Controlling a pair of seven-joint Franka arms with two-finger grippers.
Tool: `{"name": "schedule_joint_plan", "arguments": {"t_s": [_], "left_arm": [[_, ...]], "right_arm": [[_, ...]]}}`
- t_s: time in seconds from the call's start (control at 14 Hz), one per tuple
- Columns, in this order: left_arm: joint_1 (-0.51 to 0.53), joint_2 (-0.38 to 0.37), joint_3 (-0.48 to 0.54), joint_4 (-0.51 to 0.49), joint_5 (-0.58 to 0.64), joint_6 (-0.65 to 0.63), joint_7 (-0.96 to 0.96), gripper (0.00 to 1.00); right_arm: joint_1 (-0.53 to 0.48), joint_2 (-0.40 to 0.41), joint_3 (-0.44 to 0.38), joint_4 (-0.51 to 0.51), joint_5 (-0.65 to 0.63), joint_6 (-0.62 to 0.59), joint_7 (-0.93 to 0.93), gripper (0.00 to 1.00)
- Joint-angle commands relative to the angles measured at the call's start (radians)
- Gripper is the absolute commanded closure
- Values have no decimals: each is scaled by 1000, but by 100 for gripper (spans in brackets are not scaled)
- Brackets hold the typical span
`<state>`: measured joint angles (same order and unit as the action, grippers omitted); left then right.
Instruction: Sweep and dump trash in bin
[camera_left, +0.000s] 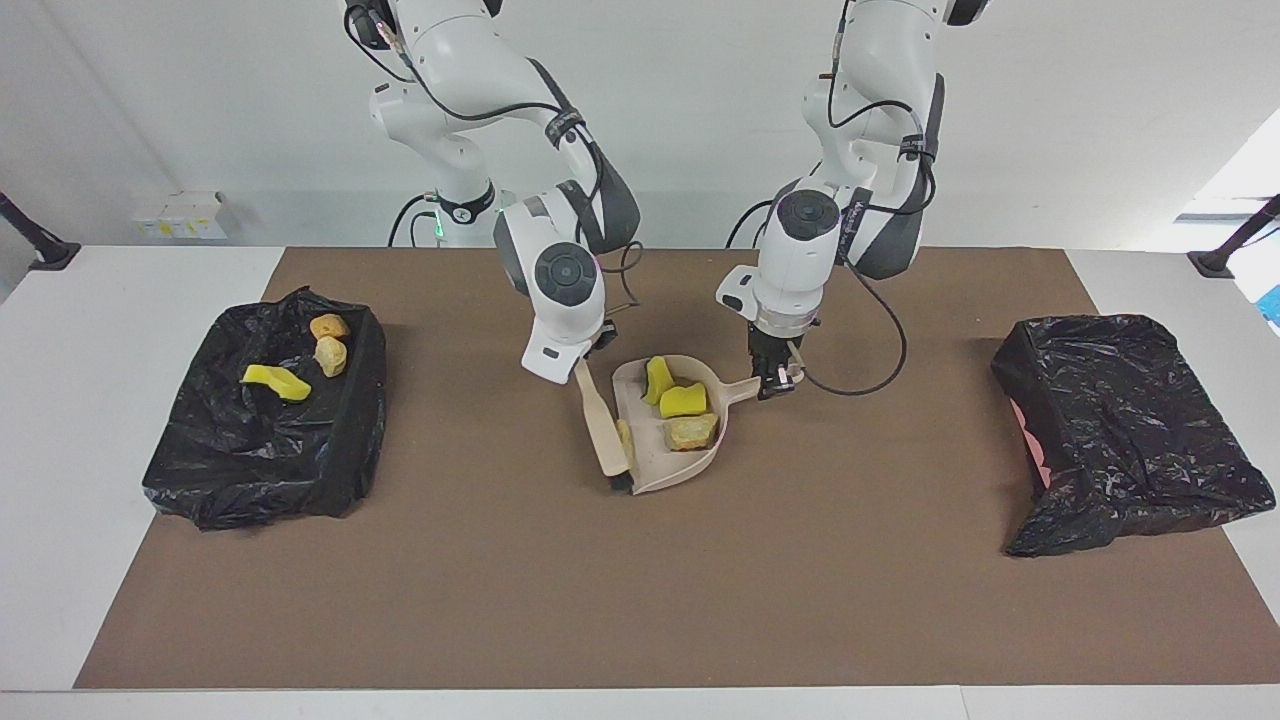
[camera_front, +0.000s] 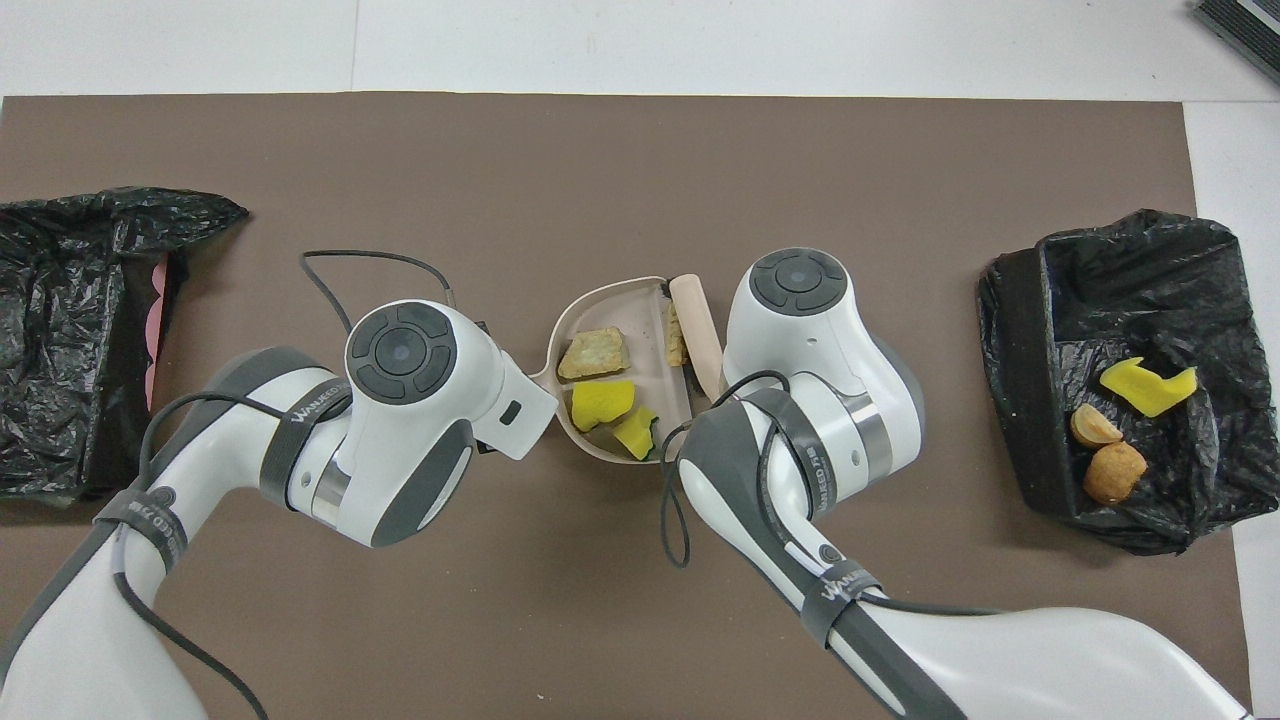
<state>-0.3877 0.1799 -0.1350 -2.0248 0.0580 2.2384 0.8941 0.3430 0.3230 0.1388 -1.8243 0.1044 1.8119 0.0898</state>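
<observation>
While three pieces of trash lay in the black-lined bin at nine o'clock on the mat in the facing view, the right gripper clamped the brush, which lay along the mouth of the dustpan at the mat's centre. Four more pieces sat in the pan, one at its lip. At the pan's two o'clock, the left gripper pinched its handle. A second black bag lay at three o'clock. An arm strap read "WANEED"; the rest was illegible.

Bare mat between bins – dustpan, brush block centre.
</observation>
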Motion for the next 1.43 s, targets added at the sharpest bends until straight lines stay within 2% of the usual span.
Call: {"name": "schedule_joint_plan", "arguments": {"t_s": [0.0,0.29,0.57,0.78,0.93,1.35], "left_arm": [[4,-20,-1,-26,19,32,-7,100],[3,-20,-1,-28,19,30,-7,100],[3,-22,-1,-28,19,29,-7,100],[3,-22,-1,-28,19,29,-7,100],[4,-22,-1,-28,19,30,-3,100],[79,-7,-5,-23,-21,65,133,100]], "right_arm": [[-12,-22,4,-12,55,-32,-58,100],[-12,-61,5,19,92,-97,-23,100],[39,-122,5,20,107,-138,85,100],[21,-160,-7,20,91,-160,91,100],[-5,-176,-5,11,87,-193,166,100],[8,-303,-1,-205,84,-124,349,100]]}}
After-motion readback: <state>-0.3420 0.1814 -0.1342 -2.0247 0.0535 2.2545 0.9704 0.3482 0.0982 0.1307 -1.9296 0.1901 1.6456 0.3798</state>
